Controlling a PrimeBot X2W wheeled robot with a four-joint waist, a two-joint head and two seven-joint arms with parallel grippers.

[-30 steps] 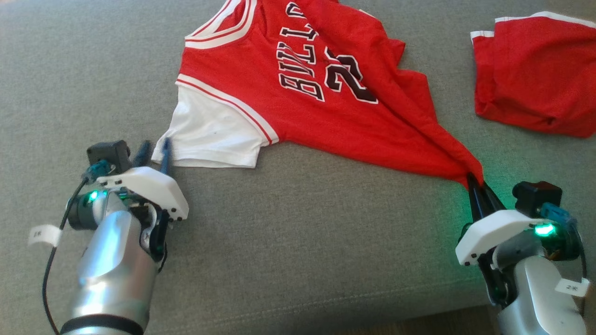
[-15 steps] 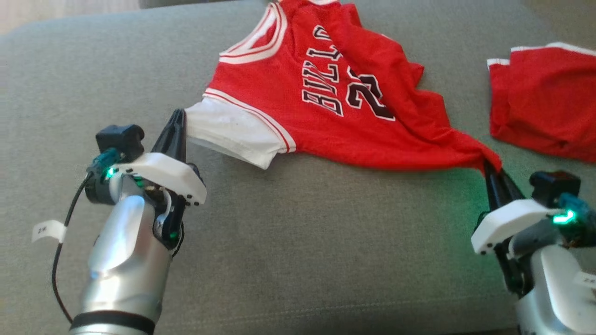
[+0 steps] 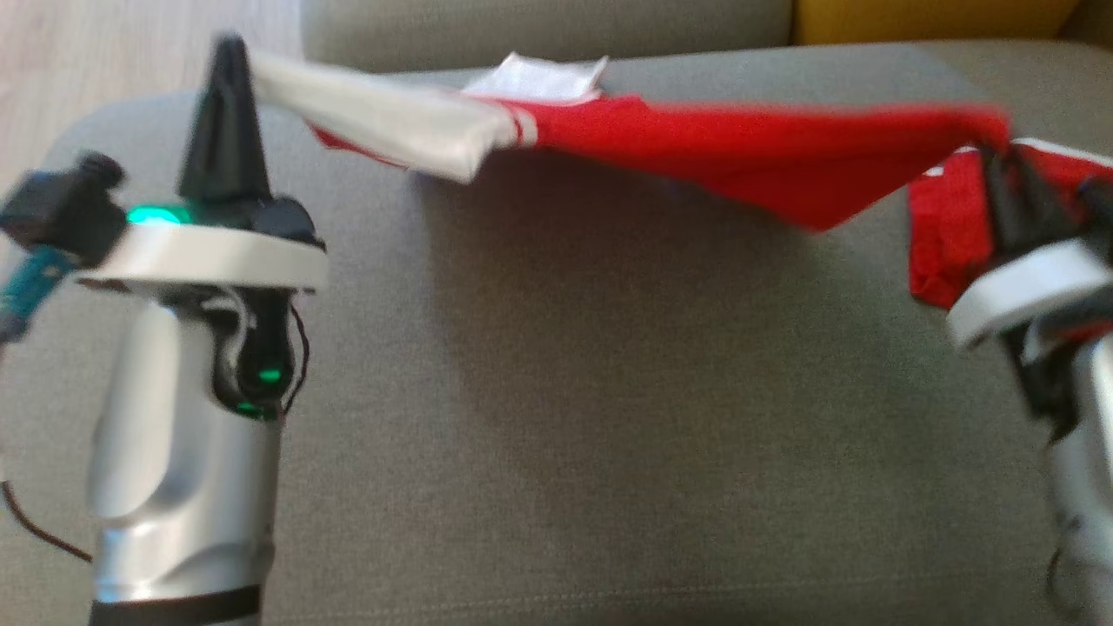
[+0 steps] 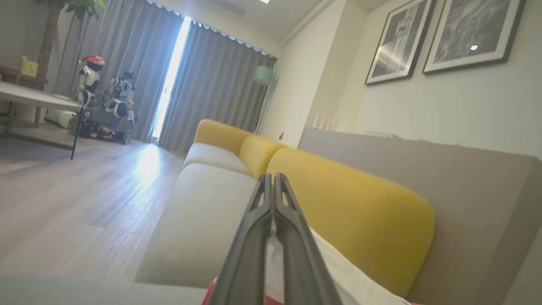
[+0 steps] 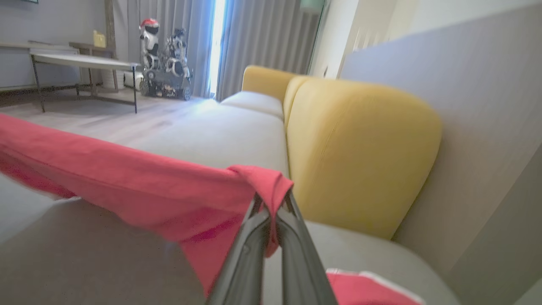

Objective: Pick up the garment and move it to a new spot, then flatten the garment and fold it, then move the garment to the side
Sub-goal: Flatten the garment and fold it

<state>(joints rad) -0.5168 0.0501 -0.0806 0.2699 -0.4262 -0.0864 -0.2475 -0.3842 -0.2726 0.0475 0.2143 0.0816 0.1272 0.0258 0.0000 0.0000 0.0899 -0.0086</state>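
Note:
The red jersey [image 3: 765,152] with a white sleeve [image 3: 383,117] hangs stretched in the air above the grey sofa seat [image 3: 609,417]. At the upper left of the head view my left gripper [image 3: 229,48] is shut on the sleeve's end. My right gripper [image 3: 998,156], blurred, is shut on the jersey's red corner at the far right. In the left wrist view the left gripper [image 4: 273,177] is closed, with white cloth [image 4: 338,271] trailing beside the fingers. The right wrist view has red cloth [image 5: 139,186] bunched over the closed right gripper [image 5: 272,199].
A second red garment [image 3: 943,252] with white trim lies on the seat at the right, partly behind my right gripper. Yellow back cushions [image 5: 360,156] line the sofa. Wood floor [image 4: 63,203], a table [image 5: 80,63] and another robot [image 5: 163,55] stand beyond.
Both grippers have risen and lifted the jersey off the seat, pulling it taut between them. The left gripper closed on the white sleeve a second ago. The head camera has shifted too.

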